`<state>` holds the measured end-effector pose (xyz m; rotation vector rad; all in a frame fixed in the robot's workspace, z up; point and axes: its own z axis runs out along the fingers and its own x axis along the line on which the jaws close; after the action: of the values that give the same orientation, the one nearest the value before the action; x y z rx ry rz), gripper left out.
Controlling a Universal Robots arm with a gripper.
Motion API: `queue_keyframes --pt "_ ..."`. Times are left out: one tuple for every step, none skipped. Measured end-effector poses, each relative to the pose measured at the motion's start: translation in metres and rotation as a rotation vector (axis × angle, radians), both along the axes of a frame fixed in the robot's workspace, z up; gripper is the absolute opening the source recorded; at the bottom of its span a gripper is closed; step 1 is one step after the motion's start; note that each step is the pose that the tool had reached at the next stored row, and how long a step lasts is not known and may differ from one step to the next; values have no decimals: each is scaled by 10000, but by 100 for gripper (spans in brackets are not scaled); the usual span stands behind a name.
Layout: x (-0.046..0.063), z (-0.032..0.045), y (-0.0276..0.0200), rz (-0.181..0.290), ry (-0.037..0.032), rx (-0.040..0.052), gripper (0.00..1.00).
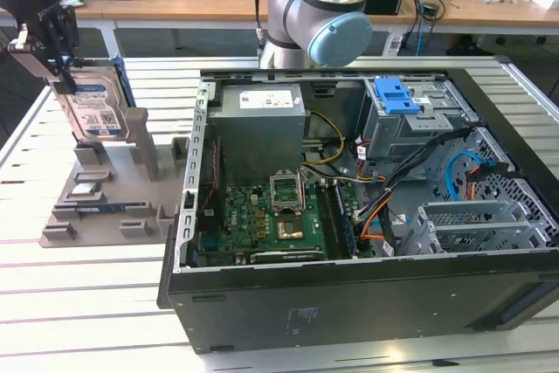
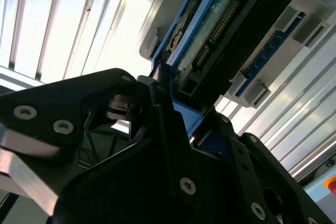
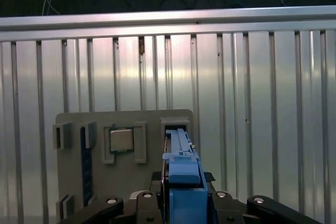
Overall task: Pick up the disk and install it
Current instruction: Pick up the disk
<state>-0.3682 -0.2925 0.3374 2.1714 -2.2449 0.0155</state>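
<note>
Blue plastic rails frame the disk (image 1: 93,109), which stands on edge at the exterior view's left, its labelled face turned toward the exterior camera. The tool (image 1: 61,67) is clamped on its upper end. In the first wrist view one blue rail (image 3: 181,177) sits pinched between the black fingers (image 3: 152,208), and the second wrist view shows the disk's connector side running away from the grip.

The lower edge is down among the uprights of the grey fixture plate (image 1: 96,216) on the slatted counter (image 1: 79,303). Whether it rests in the slot or hangs just above, I cannot tell.

To my eye this is the lift out of the holder. Doing it well means drawing straight up along the slot and keeping the disk vertical so the rails do not bind on the posts. The hold should be firm, since the grip is at one end and the weight hangs below it.
</note>
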Motion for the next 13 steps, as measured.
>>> queue_keyframes --pt "0 15 0 0 0 0 37" --pt "0 27 0 0 -1 0 37" --pt "0 46 0 0 0 0 37" --pt "0 60 0 0 1 0 37" --pt "0 73 0 0 1 0 37" --pt "0 84 0 0 0 0 37" --pt "0 102 0 0 0 0 37" --pt "0 114 0 0 0 0 37" --pt "0 144 0 0 0 0 37" --pt "0 168 0 0 0 0 37" --pt "0 183 0 1 0 0 37" --pt "0 218 0 0 -1 0 37" --pt "0 256 0 0 0 0 37"
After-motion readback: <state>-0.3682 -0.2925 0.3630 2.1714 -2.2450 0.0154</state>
